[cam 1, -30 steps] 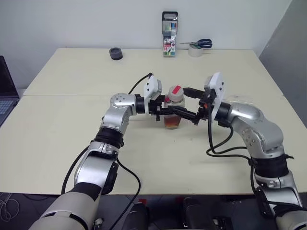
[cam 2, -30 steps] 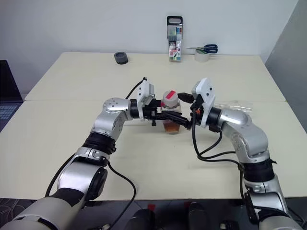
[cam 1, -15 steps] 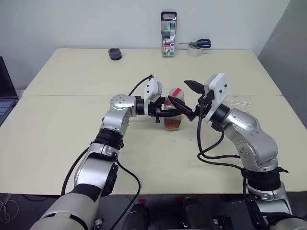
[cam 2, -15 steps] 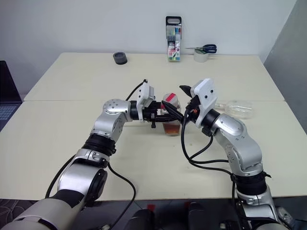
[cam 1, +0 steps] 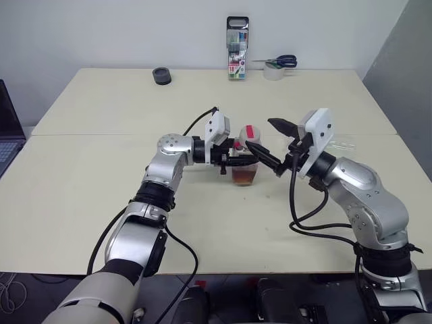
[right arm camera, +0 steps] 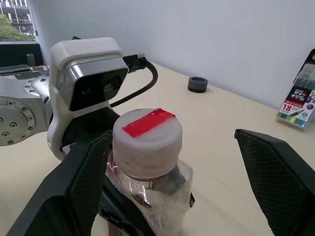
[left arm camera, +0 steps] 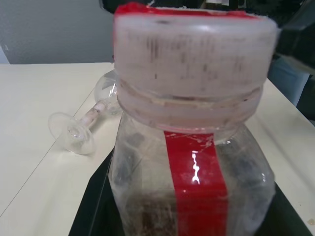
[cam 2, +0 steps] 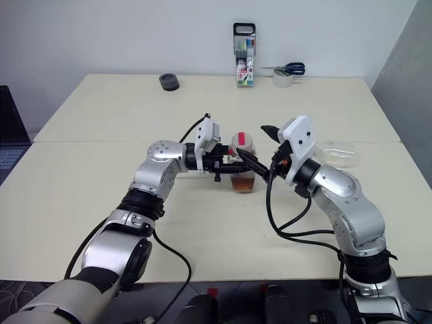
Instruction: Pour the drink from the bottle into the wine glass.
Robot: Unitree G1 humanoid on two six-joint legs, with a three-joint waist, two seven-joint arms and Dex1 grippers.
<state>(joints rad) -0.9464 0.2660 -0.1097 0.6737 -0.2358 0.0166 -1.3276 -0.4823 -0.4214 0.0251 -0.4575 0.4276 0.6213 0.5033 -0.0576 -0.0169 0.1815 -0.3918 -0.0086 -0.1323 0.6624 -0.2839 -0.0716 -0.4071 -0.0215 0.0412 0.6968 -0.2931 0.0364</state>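
Bottle (cam 1: 244, 156) stood upright near the middle of the pale worktop (cam 1: 101, 175), its cap (right arm camera: 146, 134) white with a red strip (right arm camera: 148, 121) across the top and another red strip running down its clear body. A shallow layer of amber drink (cam 1: 244, 176) sat in its bottom part. The left hand (cam 1: 233, 158) reached in level from the left side and was clamped on the bottle just under the cap. The right hand (cam 1: 273, 143) hung just to the right of the bottle with its two black fingers (right arm camera: 78, 189) spread wide apart; in the right wrist view one finger lay close beside the cap and the other stood well clear of it, and whether the near one touched the bottle could not be told. The wine glass (left arm camera: 86, 125) lay on its side on the worktop, to the right of the bottle and beyond the right arm, its round foot pointing toward the bottle. At the far edge of the worktop stood a marker pack (cam 1: 237, 49), with scissors (cam 1: 280, 61) resting on a tape roll (cam 1: 273, 71) to its right and a small dark roll (cam 1: 161, 75) to its left.
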